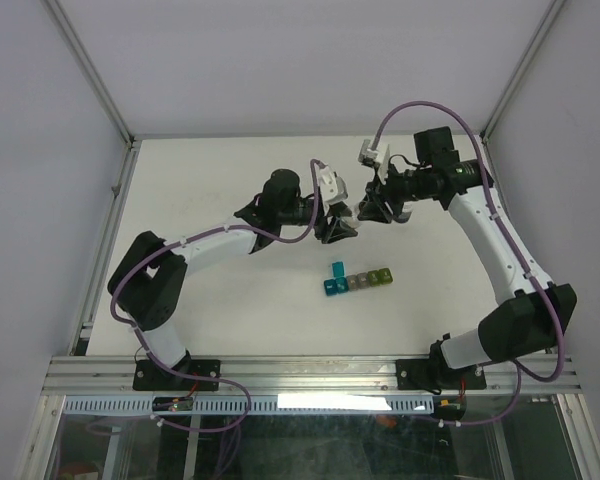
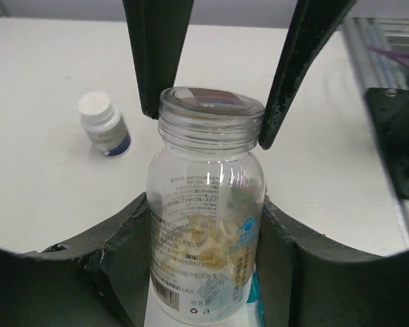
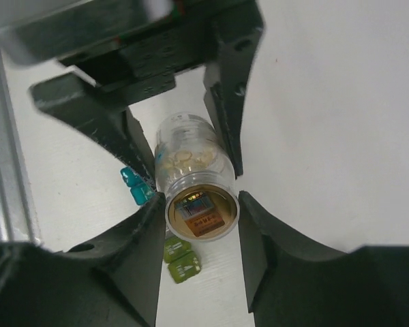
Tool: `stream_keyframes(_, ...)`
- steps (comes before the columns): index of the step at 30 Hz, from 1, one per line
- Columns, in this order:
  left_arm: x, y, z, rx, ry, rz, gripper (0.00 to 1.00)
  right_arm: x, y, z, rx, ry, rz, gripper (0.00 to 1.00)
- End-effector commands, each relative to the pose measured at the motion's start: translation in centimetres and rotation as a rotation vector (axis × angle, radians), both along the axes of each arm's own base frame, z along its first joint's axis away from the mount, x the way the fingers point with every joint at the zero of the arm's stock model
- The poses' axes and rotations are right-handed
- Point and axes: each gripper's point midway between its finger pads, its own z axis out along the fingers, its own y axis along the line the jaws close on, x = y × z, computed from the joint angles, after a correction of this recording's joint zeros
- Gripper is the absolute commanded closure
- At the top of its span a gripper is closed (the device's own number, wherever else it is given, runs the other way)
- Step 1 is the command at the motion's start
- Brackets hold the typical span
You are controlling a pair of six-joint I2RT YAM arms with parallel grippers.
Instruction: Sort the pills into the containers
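Tabletop (image 2: 48,197), left-wrist and top views: white-capped bottle (image 2: 103,125); left hand (image 2: 204,204), right hand (image 3: 202,204) grip clear bottle (image 2: 204,170).

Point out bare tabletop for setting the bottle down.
Bare table lies between the left arm and the containers, and across the far-left corner. Crowded: the centre, where left gripper and right gripper clamp the clear pill bottle just beyond the containers.

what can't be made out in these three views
- top view: containers too small to show any pills inside
- top view: clear bottle buried between left gripper and right gripper
- right wrist: containers mostly hidden behind that bottle and the right gripper
- left wrist: label on the white-capped bottle too small to read
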Motion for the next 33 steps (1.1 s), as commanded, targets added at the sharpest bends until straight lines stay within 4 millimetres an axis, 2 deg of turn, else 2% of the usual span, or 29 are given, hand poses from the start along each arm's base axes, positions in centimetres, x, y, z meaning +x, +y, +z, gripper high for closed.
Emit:
stream_keyframes(1,4.1,-0.1,6.5,-0.13,-0.177,0.282,1.0,0.9,1.0,-4.2,-0.014,0.373,-0.299,0.82)
stream_keyframes(3,4.5,-0.2,6.5,-0.148,-0.172,0.302,1.0,0.9,1.4,-5.1,0.014,0.443,-0.349,0.83)
stream_keyframes(5,4.7,-0.4,6.2,-0.151,-0.171,0.3,1.0,1.3,1.5,-4.5,0.069,0.481,-0.382,0.79)
stream_keyframes(6,4.7,-0.4,6.0,-0.148,-0.171,0.292,1.0,1.6,1.3,-3.5,0.12,0.51,-0.381,0.72)
stream_keyframes(9,4.6,-0.3,5.3,-0.139,-0.165,0.24,1.0,1.9,0.1,0.0,0.249,0.54,-0.35,0.33)
stream_keyframes(10,4.5,-0.2,5.1,-0.138,-0.16,0.221,1.0,1.7,-0.1,0.9,0.261,0.512,-0.324,0.24)
stream_keyframes(14,3.7,0.1,4.7,-0.133,-0.161,0.146,1.0,1.0,-1.4,3.7,0.256,0.358,-0.292,0.02)
stream_keyframes(17,2.8,0.4,4.8,-0.138,-0.167,0.098,1.0,0.0,-2.5,4.4,0.242,0.259,-0.274,0.01)
stream_keyframes(20,1.4,0.9,5.0,-0.149,-0.152,-0.001,1.0,-1.6,-3.3,4.3,0.184,0.145,-0.199,0.01)
stream_keyframes(22,0.1,1.3,5.1,-0.158,-0.132,-0.096,1.0,-2.9,-3.4,4.1,0.151,0.005,-0.087,0.01)
stream_keyframes(25,-2.2,1.9,5.3,-0.172,-0.109,-0.244,1.0,-5.2,-3.4,3.7,0.101,-0.321,0.157,0.01)
stream_keyframes(26,-2.9,2.0,5.3,-0.175,-0.106,-0.285,1.0,-6.3,-3.3,3.1,0.087,-0.355,0.246,0.01)
stream_keyframes(29,-4.4,2.3,5.3,-0.173,-0.085,-0.388,1.0,-6.0,-2.6,3.9,0.118,-0.409,0.338,0.01)
stream_keyframes(33,-5.1,2.4,5.1,-0.168,-0.07,-0.44,1.0,-4.7,-2.0,4.7,0.132,-0.431,0.352,0.03)
